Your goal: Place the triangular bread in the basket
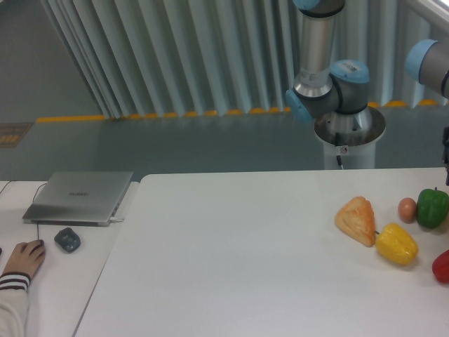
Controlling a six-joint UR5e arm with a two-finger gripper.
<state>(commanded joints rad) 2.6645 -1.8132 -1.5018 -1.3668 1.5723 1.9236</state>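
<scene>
The triangular bread point(357, 220) lies on the white table point(231, 267) at the right, a golden-orange wedge with a paler top. It touches or nearly touches a yellow bell pepper point(397, 243) on its right. The basket is out of view. Only the arm's base and elbow joints point(330, 91) show behind the table; the gripper shows partly at the right edge of the frame.
A brown egg point(407, 209), a green bell pepper point(432, 206) and a red item point(442, 266) at the frame's edge sit right of the bread. On a side table at left are a closed laptop point(79, 197), a mouse point(67, 240) and a person's hand point(24, 258).
</scene>
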